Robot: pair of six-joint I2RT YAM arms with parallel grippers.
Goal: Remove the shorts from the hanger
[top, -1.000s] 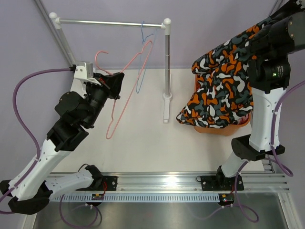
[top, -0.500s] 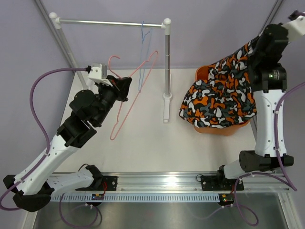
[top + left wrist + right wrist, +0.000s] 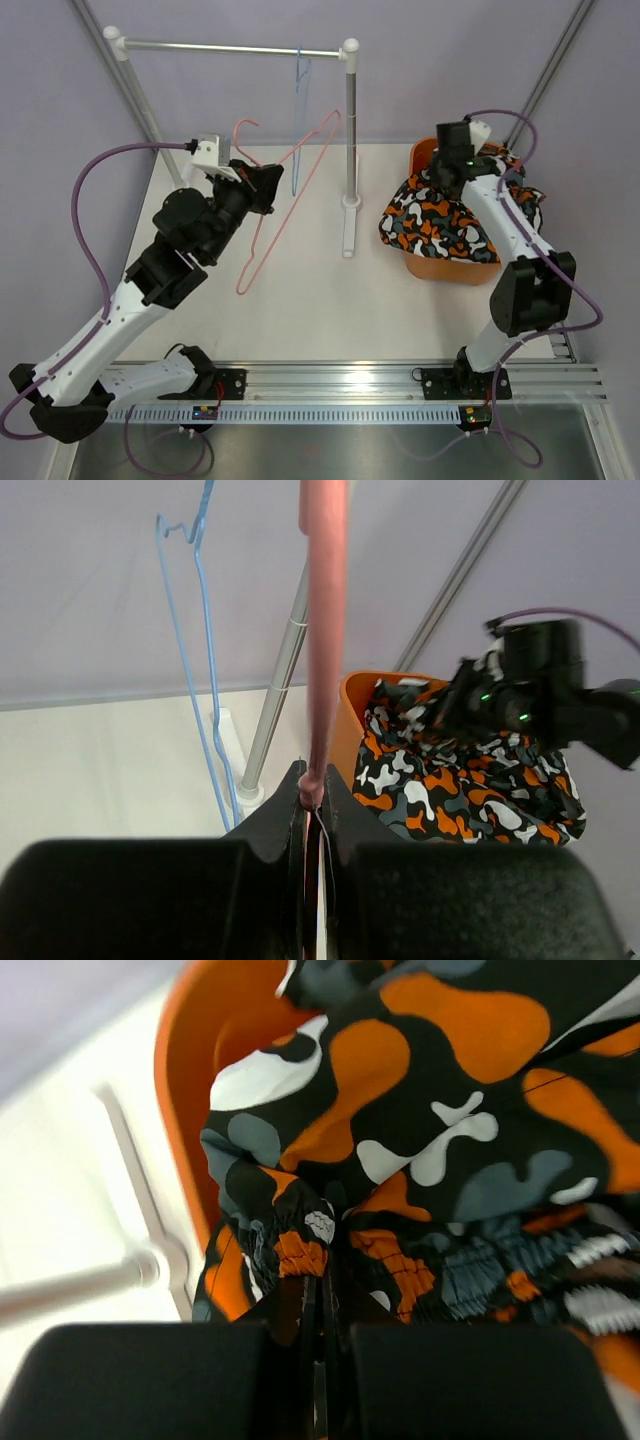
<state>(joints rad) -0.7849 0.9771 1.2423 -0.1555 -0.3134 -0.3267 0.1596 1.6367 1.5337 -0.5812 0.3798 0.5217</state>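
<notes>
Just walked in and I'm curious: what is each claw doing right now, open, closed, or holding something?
Left claw: closed on the pink hanger.
Right claw: closed on the black and orange shorts.

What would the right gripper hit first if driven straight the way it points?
The black cloth shorts with orange and white blotches, pinched in its shut jaws. The right gripper would probably press them into the orange plastic bin below.

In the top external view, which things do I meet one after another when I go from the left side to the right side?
purple cable → pink hanger → rack post → black shorts
</notes>
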